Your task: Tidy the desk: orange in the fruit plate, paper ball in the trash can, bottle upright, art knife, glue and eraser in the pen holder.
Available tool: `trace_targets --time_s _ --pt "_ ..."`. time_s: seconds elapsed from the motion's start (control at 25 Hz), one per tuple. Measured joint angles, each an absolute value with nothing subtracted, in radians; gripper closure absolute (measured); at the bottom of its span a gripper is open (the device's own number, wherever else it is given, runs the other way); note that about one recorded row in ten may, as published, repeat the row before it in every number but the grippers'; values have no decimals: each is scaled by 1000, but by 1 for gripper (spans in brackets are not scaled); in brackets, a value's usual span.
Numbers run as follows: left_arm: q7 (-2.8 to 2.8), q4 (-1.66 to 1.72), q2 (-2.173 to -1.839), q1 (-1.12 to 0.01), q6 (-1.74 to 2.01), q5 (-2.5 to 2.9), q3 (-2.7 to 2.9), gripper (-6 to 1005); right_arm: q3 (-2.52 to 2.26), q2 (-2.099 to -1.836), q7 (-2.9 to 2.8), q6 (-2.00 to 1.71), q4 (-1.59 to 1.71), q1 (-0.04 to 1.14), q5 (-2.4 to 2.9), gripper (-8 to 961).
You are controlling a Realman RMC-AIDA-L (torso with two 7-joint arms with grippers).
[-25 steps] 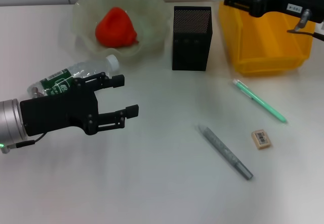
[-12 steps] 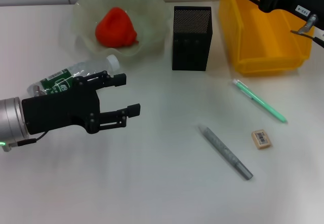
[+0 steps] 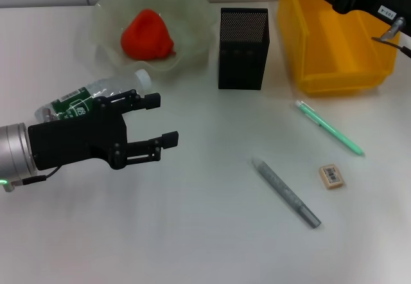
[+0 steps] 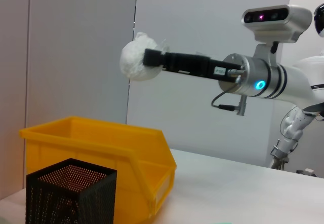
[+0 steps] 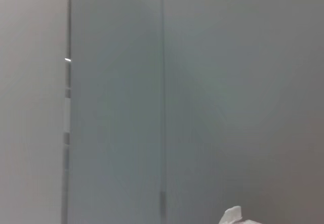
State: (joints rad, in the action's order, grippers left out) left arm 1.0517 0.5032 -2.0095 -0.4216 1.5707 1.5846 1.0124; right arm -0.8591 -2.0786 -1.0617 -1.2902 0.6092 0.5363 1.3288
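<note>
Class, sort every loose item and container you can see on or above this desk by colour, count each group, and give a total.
Orange-red: 1, the orange
Yellow: 1, the bin
Black: 1, the pen holder
Green: 1, the pen-like stick
Grey: 1, the grey stick
Tan: 1, the eraser
Clear: 2, the bottle and fruit plate
White: 1, the paper ball
Total: 9

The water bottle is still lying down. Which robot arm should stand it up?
Probably the left. Its open end effector hovers right beside the toppled bottle near the fruit plate. The right end effector is busy, holding the paper ball high above the yellow trash can.
</note>
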Motion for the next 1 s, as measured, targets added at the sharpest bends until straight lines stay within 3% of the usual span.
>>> trace_targets --time_s 1.0 --pt "1051 503 -2012 -429 1571 1585 1012 207 -870 -2085 -795 -914 469 583 1039 353"
